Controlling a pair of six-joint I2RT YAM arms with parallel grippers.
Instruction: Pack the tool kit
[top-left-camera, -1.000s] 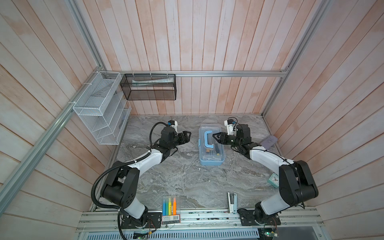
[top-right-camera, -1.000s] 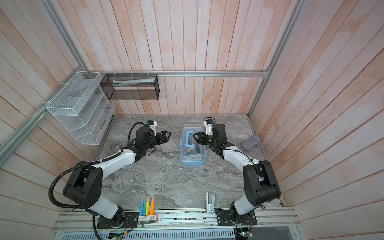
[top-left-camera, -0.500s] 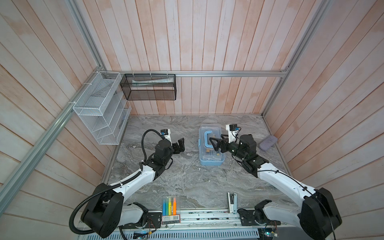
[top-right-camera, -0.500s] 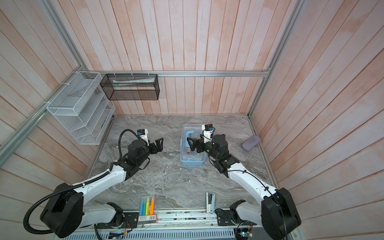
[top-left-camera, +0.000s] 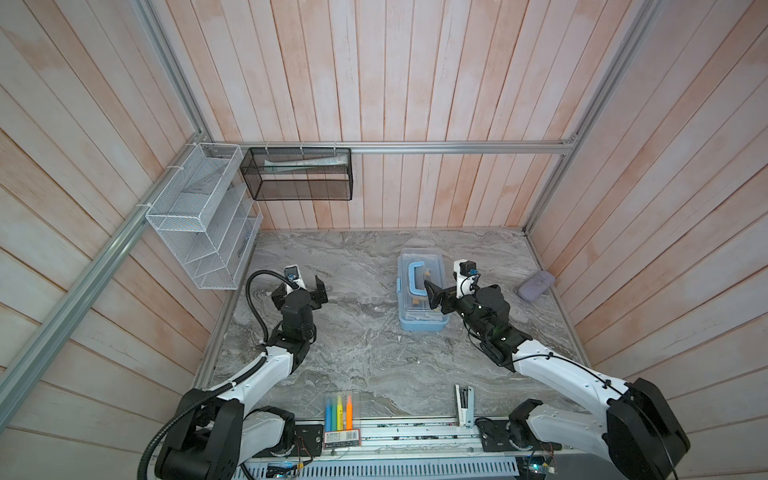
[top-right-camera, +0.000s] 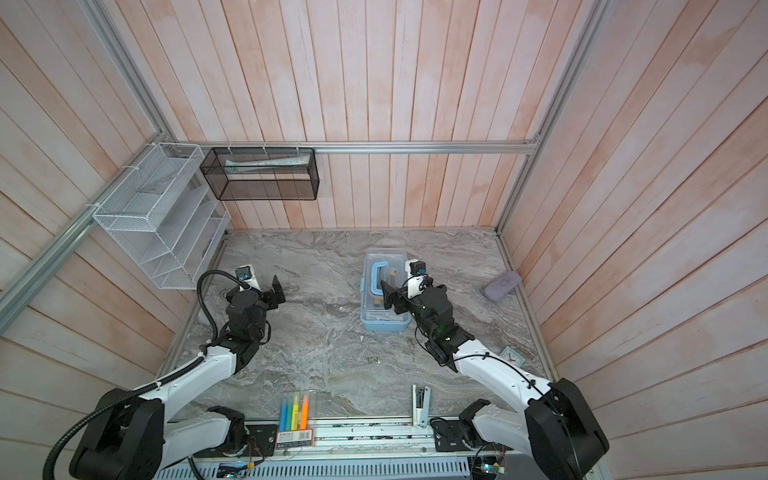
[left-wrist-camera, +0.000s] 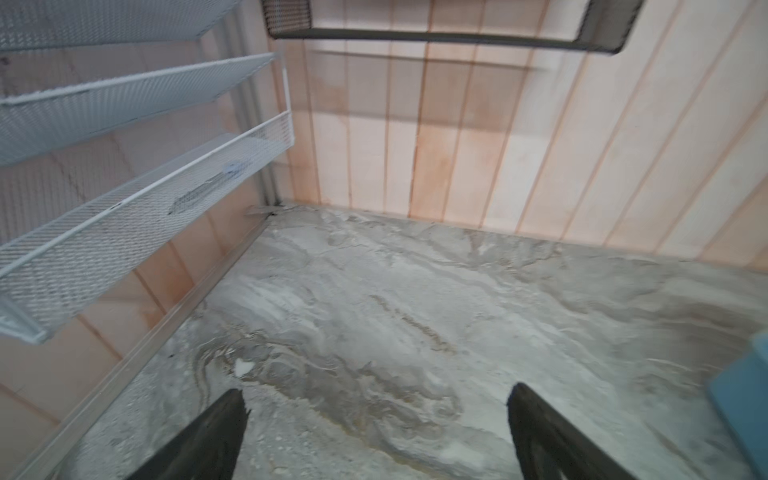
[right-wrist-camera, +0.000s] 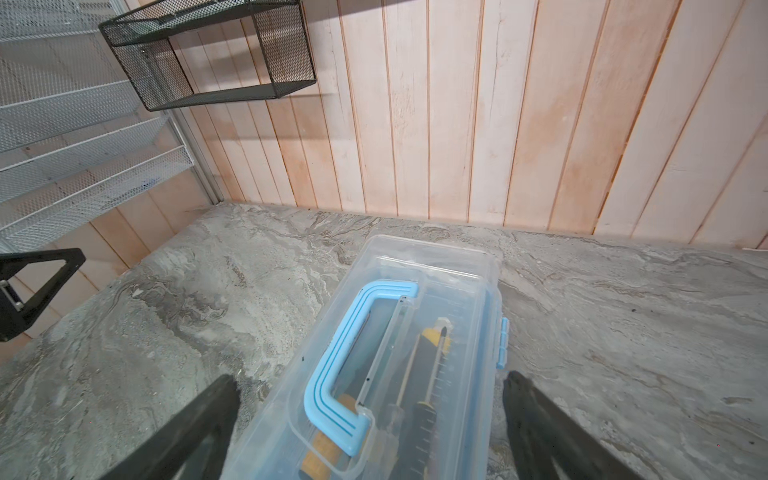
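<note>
the tool box (top-left-camera: 419, 325) sits shut on the table (top-left-camera: 353, 357), tools (right-wrist-camera: 428, 374) inside. the right pincer (right-wrist-camera: 370, 382) hangs wide open and empty above it. the left pincer (left-wrist-camera: 376, 399) gapes empty well aside, likely because packing looks finished.

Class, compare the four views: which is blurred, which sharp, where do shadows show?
Left wrist view: blurred, white mesh rack and tabletop smeared. Right wrist view: sharp, tools visible through the tool kit lid; black wire basket shadows the wall. Both top views: crisp, evenly lit.
</note>
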